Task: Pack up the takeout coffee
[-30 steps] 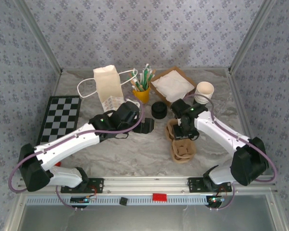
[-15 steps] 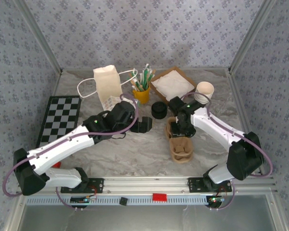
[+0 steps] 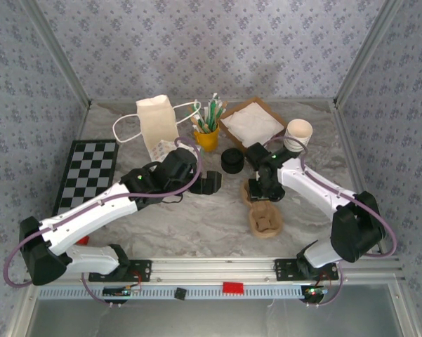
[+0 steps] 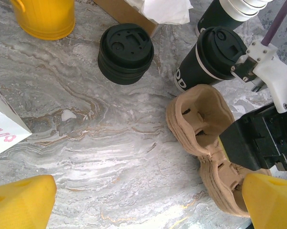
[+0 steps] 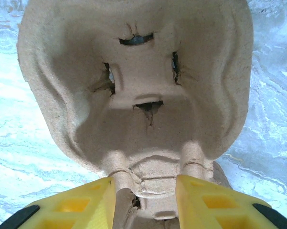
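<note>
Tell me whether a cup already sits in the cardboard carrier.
No, the carrier's visible pockets are empty, and the lidded cup stands on the table beside it.

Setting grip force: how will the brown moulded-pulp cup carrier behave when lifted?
The brown moulded-pulp cup carrier likely weighs little and flexes: thin walls, torn slots. Held at the ridge by the right claw, its ends may sag or tilt.

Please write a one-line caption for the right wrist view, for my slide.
Right pincer closed on the middle ridge of the carrier, whose near pocket is empty, over the marble table.
</note>
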You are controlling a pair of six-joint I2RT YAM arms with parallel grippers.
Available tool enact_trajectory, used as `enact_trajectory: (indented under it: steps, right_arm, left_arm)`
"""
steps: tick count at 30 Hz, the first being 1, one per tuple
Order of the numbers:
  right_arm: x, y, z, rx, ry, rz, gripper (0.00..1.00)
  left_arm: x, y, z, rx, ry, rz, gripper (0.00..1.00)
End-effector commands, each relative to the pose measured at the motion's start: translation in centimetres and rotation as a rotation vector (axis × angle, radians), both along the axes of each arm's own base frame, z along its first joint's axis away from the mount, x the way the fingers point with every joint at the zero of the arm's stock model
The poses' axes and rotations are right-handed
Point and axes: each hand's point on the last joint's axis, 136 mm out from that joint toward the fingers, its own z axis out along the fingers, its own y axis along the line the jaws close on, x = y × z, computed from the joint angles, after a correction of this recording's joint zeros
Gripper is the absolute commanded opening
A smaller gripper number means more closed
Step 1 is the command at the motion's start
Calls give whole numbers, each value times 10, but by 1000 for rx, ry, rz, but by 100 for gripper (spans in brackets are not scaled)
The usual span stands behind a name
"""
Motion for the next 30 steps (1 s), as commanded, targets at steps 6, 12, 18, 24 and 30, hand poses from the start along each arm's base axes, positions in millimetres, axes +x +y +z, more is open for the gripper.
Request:
enact_trajectory:
  steps: [6, 12, 18, 24, 30]
  right_arm:
    - [-16, -4, 4, -3, 1, 61, 49]
    - [-18, -9, -13, -47, 32, 85, 48]
    - [-14, -8, -20, -59, 31, 106, 49]
    - [-11, -6, -25, -67, 35, 122, 49]
    - [-14, -9, -28, -93, 42, 129, 41]
  left_arm:
    - [-3, 2, 5, 1, -5, -5, 100]
    - [-2, 1, 5, -2, -6, 3, 99]
    - [-2, 4, 4, 2, -5, 13, 99]
    - [-1, 4, 3, 11, -10, 16, 100]
    - [0, 3, 3, 14, -6, 13, 99]
